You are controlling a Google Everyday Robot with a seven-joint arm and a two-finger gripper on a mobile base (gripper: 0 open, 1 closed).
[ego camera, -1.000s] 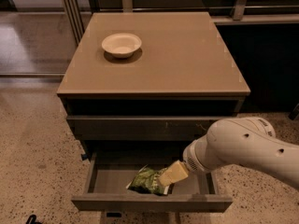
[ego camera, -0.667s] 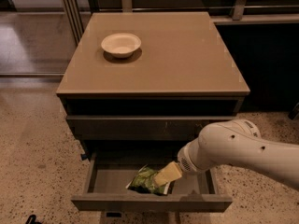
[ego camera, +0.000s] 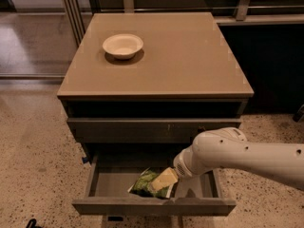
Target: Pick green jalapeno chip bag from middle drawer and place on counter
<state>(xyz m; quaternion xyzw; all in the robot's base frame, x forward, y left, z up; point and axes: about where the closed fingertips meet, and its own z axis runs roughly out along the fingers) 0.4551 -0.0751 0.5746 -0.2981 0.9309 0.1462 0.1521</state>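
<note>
The green jalapeno chip bag [ego camera: 146,184] lies crinkled on the grey floor of the open middle drawer [ego camera: 109,185], near its front middle. My gripper [ego camera: 164,179] reaches down into the drawer from the right on a white arm [ego camera: 237,156] and hovers above the bag's right side, covering part of it. The tan counter [ego camera: 180,56] tops the dark-grey cabinet above the drawer.
A cream bowl [ego camera: 122,45] stands on the counter's back left. A shut drawer front with pale scuffs [ego camera: 133,129] sits just above the open drawer. Speckled terrazzo floor [ego camera: 33,165] surrounds the cabinet. Metal posts and a dark wall stand behind.
My arm has swung left and lower into the drawer, bringing the gripper further over the bag. The bag stays in about the same place.
</note>
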